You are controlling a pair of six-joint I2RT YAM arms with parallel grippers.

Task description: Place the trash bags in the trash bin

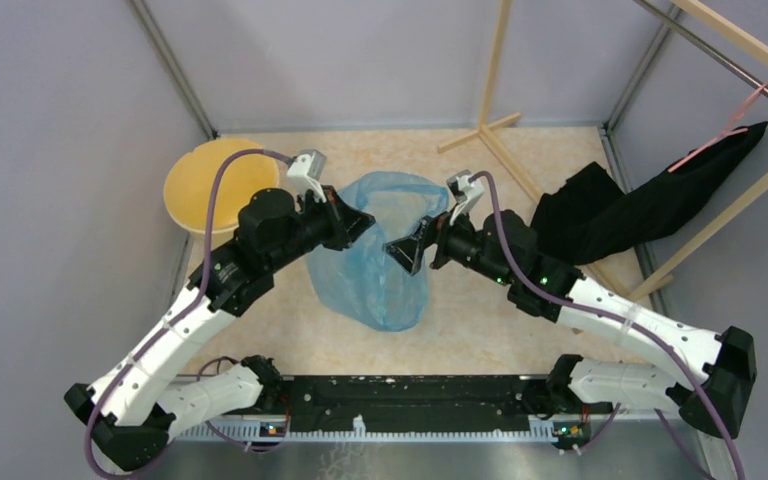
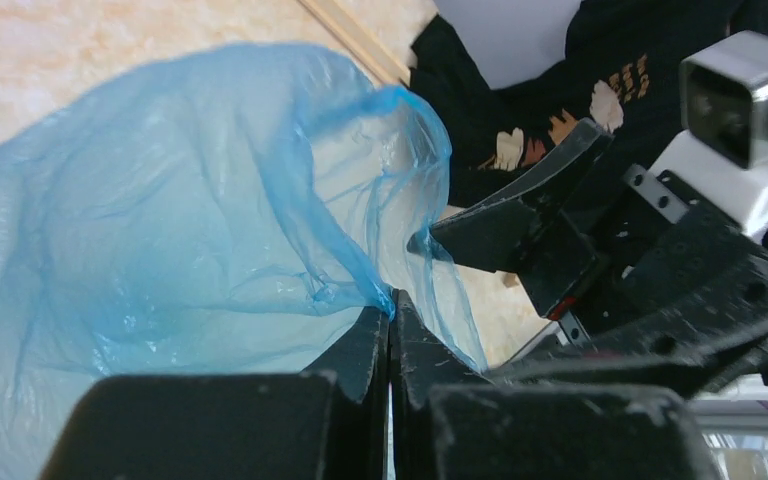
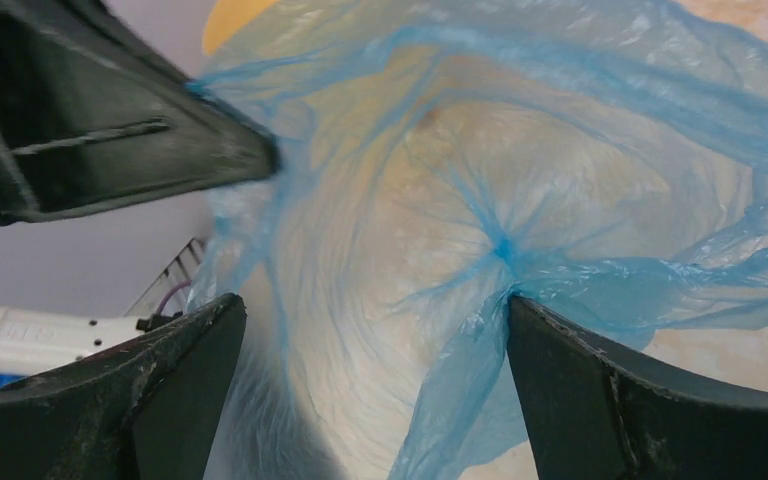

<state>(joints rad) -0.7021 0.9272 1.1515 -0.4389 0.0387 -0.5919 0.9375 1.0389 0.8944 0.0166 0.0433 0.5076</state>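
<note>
While the bag (image 1: 380,275) hangs in the air between the arms, the left fingers (image 2: 390,322) are clamped shut on its rim. The right fingers (image 1: 404,256) gape wide at the rim, gripping nothing. The bin (image 1: 198,185) stands far left. Nothing is binned yet; carrying remains.

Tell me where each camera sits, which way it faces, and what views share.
Top external: above and behind the bases, looking down; both arms, left gripper and right gripper at the blue trash bag, yellow bin far left.
Left wrist: on the left arm, facing right toward the black cloth; its shut fingers pinch the bag.
Right wrist: on the right arm, facing left toward the bin; its open fingers flank the bag.
Shared: both wrist views show bag and opposite gripper.
</note>
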